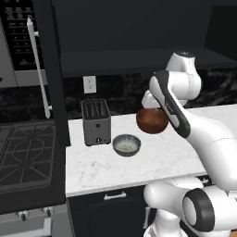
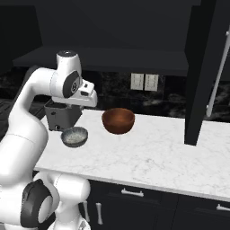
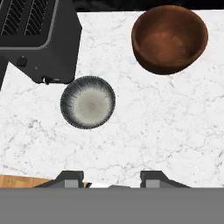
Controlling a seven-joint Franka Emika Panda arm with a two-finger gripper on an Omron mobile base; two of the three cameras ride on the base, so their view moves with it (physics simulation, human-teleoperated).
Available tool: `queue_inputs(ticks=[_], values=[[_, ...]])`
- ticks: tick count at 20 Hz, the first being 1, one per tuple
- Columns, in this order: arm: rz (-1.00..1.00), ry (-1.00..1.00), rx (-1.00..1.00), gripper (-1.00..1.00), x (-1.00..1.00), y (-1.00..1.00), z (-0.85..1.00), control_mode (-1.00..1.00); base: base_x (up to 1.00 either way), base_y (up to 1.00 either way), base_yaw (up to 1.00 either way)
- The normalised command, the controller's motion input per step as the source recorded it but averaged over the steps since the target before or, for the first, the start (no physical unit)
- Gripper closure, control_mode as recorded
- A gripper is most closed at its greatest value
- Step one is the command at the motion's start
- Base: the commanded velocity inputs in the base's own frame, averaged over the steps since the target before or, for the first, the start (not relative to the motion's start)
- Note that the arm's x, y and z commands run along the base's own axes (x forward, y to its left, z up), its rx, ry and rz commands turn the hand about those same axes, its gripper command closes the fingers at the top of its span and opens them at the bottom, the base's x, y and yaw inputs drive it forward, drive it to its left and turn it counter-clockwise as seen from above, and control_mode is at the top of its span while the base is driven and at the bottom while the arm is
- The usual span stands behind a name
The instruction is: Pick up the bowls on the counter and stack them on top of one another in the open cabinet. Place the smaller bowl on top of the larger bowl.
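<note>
1. Left base view shows the open cabinet (image 1: 139, 58) as a dark shelf above the worktop, with nothing visible on it.
2. The counter (image 1: 152, 162), white marble with grey veins, runs from beside the stove grate (image 1: 25, 152) on the left.
3. The toaster (image 1: 96, 121) stands at the worktop's back left corner, against the wall.
4. The larger bowl (image 1: 152, 121), reddish-brown, sits upright near the back edge, well right of the toaster.
5. The smaller bowl (image 1: 126, 145), grey with a pale inside, rests just in front of the toaster, nearer the left edge, apart from the brown bowl.
6. The gripper (image 3: 111, 181) hangs above the worktop, its fingertips (image 3: 72, 178) spread apart and holding nothing.
</note>
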Motion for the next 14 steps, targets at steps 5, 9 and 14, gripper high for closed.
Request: queue_inputs(ticks=[5,9,14], values=[[-0.12,0.01,0.12,-1.00,-0.13,-0.20,-0.31,-1.00,0.00,0.00,0.00],[-0.22,0.02,0.22,-1.00,0.00,-0.23,-1.00,-1.00,0.00,0.00,0.00],[-0.14,-0.03,0.15,-1.00,0.05,-0.19,-0.92,-1.00,0.00,0.00,0.00]])
